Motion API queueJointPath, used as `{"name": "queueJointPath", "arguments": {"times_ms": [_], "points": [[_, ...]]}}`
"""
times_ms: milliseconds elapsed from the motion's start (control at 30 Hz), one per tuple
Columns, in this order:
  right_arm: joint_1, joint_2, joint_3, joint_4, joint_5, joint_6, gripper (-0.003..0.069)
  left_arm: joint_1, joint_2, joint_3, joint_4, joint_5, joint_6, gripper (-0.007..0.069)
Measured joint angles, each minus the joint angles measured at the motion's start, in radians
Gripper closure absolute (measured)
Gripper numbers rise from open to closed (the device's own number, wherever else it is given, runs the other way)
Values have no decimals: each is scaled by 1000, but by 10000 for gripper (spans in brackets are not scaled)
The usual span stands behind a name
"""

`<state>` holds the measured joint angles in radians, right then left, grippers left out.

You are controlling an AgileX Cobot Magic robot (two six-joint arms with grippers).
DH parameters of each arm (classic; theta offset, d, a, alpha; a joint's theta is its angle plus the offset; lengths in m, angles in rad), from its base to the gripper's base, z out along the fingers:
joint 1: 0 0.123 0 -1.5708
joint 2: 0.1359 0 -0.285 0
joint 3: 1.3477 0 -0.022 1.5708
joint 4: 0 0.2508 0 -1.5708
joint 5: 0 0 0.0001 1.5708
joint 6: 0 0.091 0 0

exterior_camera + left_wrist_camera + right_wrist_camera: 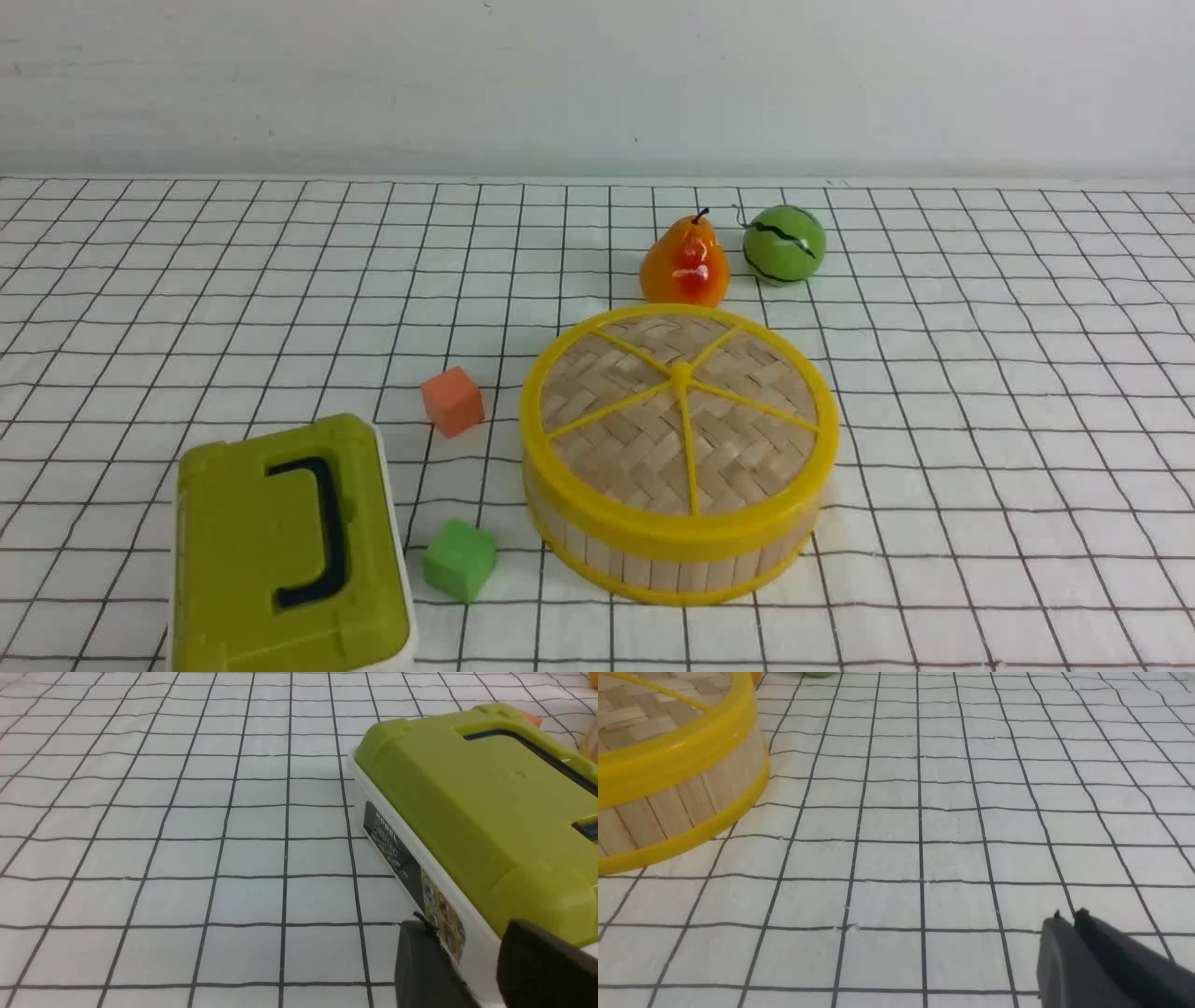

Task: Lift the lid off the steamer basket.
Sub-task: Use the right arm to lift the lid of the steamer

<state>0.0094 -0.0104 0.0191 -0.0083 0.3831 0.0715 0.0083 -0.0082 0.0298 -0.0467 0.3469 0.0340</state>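
The right claw (1070, 913) is pressed together; the left claw (460, 924) stands spread. The lid (616, 448) sits on the basket (653, 569), right of both blocks (454, 401), its far edge near the pear (684, 261). Bare table (1008, 420) lies along its right edge.
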Motion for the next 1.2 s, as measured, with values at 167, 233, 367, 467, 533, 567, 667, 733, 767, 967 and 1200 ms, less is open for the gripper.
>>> {"name": "queueJointPath", "arguments": {"times_ms": [167,233,367,467,533,567,667,733,767,967,1200], "points": [[0,0,0,0,0,0,618,0,0,0,0,0,0,386],[0,0,0,0,0,0,618,0,0,0,0,0,0,386],[0,0,0,0,0,0,615,0,0,0,0,0,0,386],[0,0,0,0,0,0,609,0,0,0,0,0,0,386],[0,0,0,0,0,0,608,0,0,0,0,0,0,386],[0,0,0,0,0,0,607,0,0,0,0,0,0,386],[0,0,0,0,0,0,602,0,0,0,0,0,0,386],[0,0,0,0,0,0,600,0,0,0,0,0,0,386],[0,0,0,0,0,0,599,0,0,0,0,0,0,386],[0,0,0,1,0,0,591,0,0,0,0,0,0,385],[0,0,0,0,0,0,580,0,0,0,0,0,0,385]]}}
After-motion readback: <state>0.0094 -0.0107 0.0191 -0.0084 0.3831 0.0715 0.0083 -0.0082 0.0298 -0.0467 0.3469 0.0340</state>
